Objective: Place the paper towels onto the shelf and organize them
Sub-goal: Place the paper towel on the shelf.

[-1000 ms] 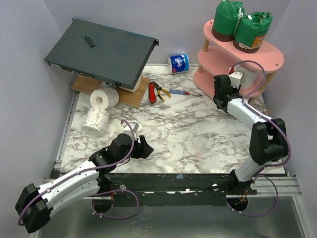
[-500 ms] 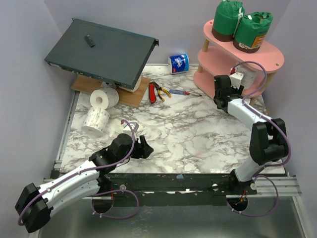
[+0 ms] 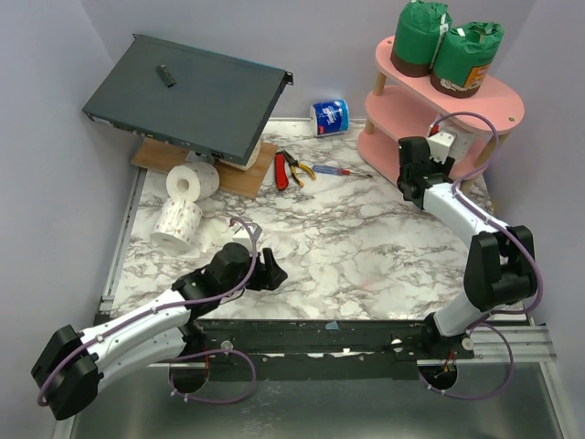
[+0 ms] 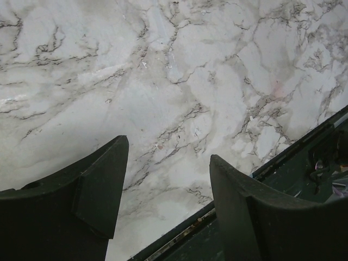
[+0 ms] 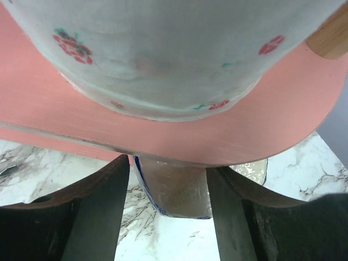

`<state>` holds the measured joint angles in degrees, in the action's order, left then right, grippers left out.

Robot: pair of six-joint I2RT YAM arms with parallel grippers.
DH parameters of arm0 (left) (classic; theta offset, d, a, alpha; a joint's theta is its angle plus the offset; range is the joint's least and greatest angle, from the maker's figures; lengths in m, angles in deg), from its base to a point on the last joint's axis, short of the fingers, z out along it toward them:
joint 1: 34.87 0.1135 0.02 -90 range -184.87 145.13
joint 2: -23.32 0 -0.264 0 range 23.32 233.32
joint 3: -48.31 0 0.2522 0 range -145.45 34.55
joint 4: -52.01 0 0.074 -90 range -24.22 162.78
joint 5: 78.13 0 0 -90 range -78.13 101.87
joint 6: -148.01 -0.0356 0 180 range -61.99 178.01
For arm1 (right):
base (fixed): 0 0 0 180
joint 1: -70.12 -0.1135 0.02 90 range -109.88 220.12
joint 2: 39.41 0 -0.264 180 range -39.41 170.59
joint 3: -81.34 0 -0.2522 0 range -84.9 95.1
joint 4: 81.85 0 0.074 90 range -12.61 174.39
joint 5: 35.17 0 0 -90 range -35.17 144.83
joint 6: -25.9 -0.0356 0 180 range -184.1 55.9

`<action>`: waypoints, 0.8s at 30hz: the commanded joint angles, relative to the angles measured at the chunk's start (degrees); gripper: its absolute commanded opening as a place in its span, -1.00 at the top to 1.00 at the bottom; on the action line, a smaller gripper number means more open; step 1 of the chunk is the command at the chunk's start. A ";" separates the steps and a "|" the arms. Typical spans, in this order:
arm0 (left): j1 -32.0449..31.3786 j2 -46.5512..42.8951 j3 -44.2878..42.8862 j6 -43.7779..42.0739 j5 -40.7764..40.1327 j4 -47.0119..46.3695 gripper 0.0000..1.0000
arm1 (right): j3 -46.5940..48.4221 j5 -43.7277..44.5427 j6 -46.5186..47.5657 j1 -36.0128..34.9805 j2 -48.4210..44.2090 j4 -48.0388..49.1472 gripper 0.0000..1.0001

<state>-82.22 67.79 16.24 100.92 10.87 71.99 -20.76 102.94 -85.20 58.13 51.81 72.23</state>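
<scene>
The pink shelf (image 3: 507, 105) stands at the back right with two green-and-brown bags on its top board. A blue-and-white roll (image 3: 330, 117) lies on the table left of it. Two white rolls (image 3: 193, 181) (image 3: 177, 222) are at the left. My right gripper (image 3: 408, 151) is open and empty at the shelf's lower boards. In the right wrist view a flower-printed white roll (image 5: 163, 54) rests on a pink board (image 5: 163, 130), and a blue-edged wrapped roll (image 5: 174, 190) shows beyond the open gripper (image 5: 168, 163). My left gripper (image 3: 271, 268) (image 4: 168, 147) is open and empty over the marble.
A dark grey flat box (image 3: 187, 96) leans at the back left over a wooden board (image 3: 251, 178). Yellow-and-black-handled pliers (image 3: 291, 167) and a screwdriver (image 3: 334, 171) lie mid-table. The table's front rail (image 4: 304, 157) runs just past my left fingers.
My left arm has moved a little right and forward. My right gripper has shifted slightly up toward the shelf. The left gripper stays open, and the right has opened wider.
</scene>
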 commanded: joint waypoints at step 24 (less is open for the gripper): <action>0.04 8.58 -5.94 1.59 6.05 -8.26 -0.29 | -22.46 -17.93 -13.21 0.49 -34.18 12.25 -0.50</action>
<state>-82.20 77.52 9.62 102.19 16.66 64.17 -38.86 89.20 -93.53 58.24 19.39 78.30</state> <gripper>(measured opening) 0.644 0.726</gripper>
